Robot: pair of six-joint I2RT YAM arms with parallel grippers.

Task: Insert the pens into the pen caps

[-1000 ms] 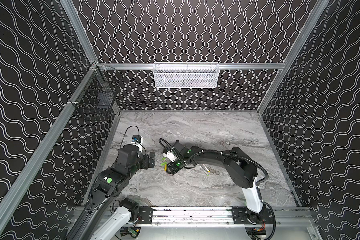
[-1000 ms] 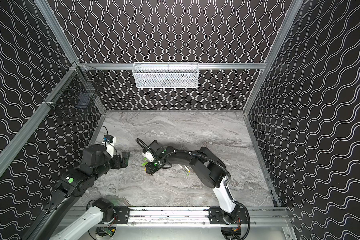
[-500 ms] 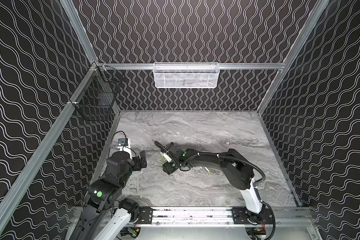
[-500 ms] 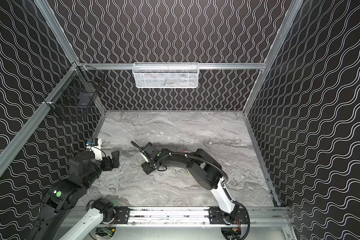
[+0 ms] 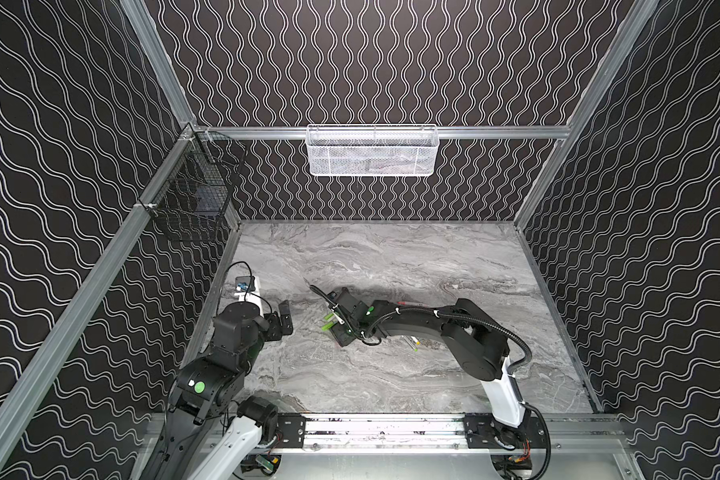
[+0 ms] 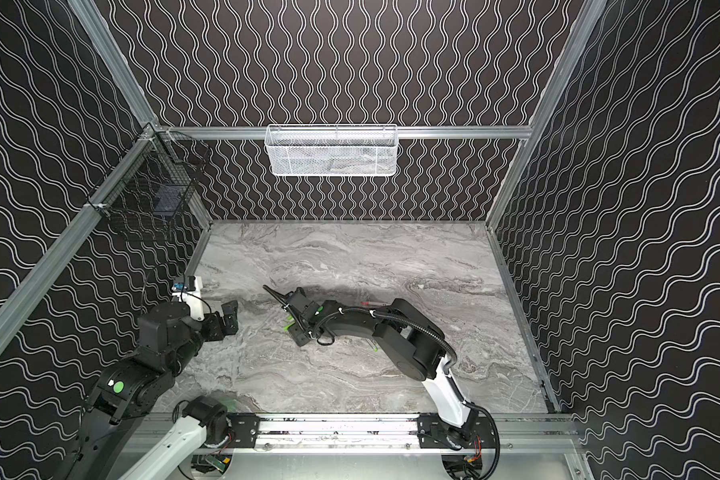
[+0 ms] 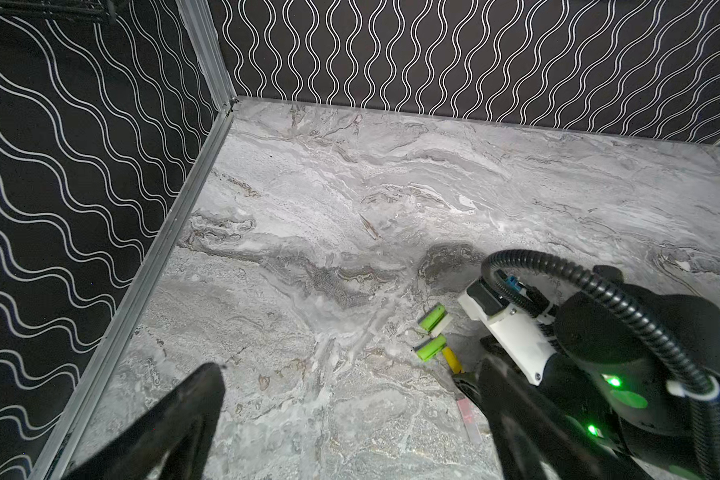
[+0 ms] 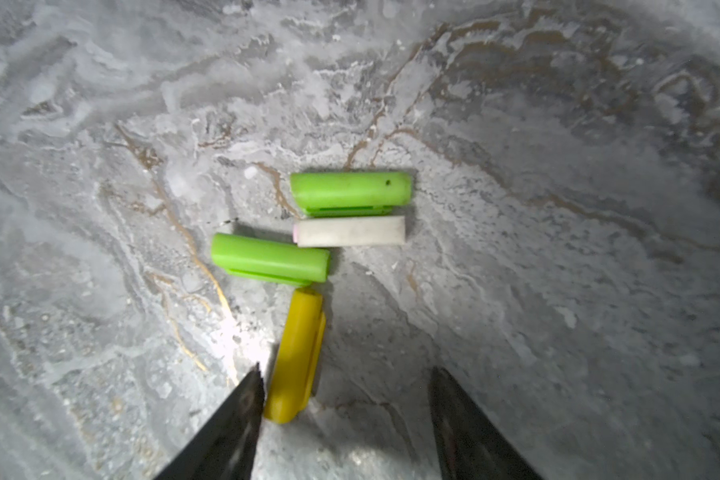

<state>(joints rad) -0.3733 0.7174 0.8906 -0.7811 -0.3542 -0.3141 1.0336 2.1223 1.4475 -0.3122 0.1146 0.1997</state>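
Observation:
The pen caps lie in a small cluster on the marble. There are two lime green caps (image 8: 350,192) (image 8: 269,257), a pale one (image 8: 350,231) and a yellow one (image 8: 296,353). My right gripper (image 8: 346,374) is open just over them, and the yellow cap rests against one of its fingers (image 8: 242,411). In both top views the cluster shows as green bits (image 5: 328,322) (image 6: 287,328) at the right gripper (image 5: 338,330). A thin pen (image 5: 411,341) lies under the right arm. A pinkish (image 7: 468,415) strip shows at my right gripper's finger. My left gripper (image 5: 285,320) (image 7: 350,374) is wide open and holds nothing, to the left of the caps.
A white mesh basket (image 5: 371,151) hangs on the back wall and a black wire basket (image 5: 192,199) on the left wall. Patterned walls enclose the marble table (image 5: 391,257). The right arm (image 5: 466,332) stretches across the middle.
My left arm has drawn back to the left, away from the caps and the right gripper. The right gripper has stayed over the caps, its jaws a little wider.

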